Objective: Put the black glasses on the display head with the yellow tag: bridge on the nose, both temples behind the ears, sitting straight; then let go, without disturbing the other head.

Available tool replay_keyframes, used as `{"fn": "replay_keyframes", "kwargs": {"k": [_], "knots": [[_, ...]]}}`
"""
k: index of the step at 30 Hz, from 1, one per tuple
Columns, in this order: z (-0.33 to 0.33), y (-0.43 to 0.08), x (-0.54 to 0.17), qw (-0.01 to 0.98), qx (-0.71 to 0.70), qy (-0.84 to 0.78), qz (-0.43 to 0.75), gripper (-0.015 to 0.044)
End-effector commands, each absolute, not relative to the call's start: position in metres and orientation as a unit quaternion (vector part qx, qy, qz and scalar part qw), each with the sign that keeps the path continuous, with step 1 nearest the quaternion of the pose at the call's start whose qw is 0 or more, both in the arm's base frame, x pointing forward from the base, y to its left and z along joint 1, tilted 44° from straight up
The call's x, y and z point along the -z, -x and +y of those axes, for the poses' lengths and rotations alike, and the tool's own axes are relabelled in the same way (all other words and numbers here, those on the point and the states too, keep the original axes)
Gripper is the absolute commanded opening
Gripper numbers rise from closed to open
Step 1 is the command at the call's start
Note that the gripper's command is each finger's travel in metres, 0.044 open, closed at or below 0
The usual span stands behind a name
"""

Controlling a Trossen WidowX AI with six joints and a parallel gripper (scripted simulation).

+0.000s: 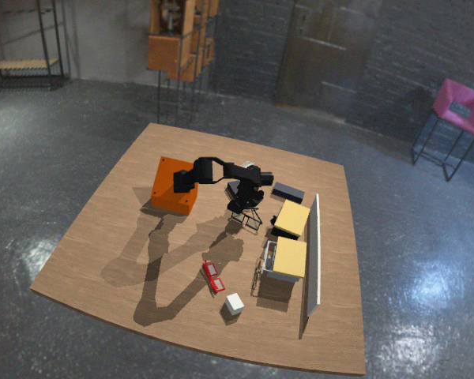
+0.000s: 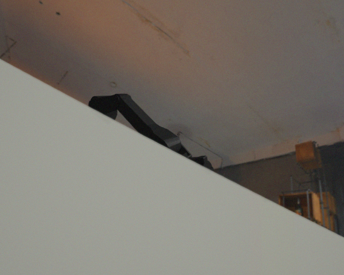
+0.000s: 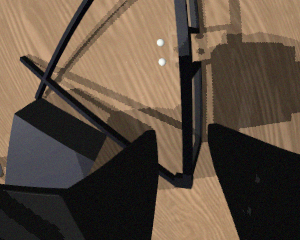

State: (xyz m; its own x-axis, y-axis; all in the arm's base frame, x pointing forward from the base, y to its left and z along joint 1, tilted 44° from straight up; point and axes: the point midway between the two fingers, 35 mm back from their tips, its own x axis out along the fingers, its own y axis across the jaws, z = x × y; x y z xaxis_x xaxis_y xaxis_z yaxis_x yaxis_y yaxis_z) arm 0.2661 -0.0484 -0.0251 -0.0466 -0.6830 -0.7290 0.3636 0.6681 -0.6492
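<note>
The black glasses [image 1: 242, 219] [image 3: 187, 115] stand on the table with their temples crossed behind the front. My gripper [image 1: 235, 205] [image 3: 182, 136] is part-way open at the glasses. In the wrist view one finger is on each side of one end of the front frame, near the hinge corner, with a gap on both sides. Two heads under flat yellow tops stand at the right in the top view: a black one [image 1: 285, 233] and a grey one [image 1: 284, 277]. I cannot tell which carries the yellow tag. The exterior view shows neither glasses nor heads.
A dark grey block [image 3: 52, 147] lies beside the glasses' temples. Another dark block [image 1: 287, 193] lies behind the heads. Red glasses [image 1: 215, 279] and a white cube [image 1: 234, 303] are nearer the front. A pale panel [image 1: 314, 253] [image 2: 106, 192] stands beside the heads. The orange box [image 1: 171, 181] is left.
</note>
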Motion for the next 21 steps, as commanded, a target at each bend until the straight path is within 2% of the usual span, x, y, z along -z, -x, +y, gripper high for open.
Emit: {"fn": "replay_keyframes", "kwargs": {"k": [1,21], "knots": [[-0.054,-0.265,0.029,0.677,0.387,0.134,0.612,0.012],[-0.072,-0.261,0.044,0.677,0.388,0.135,0.611,0.012]]}}
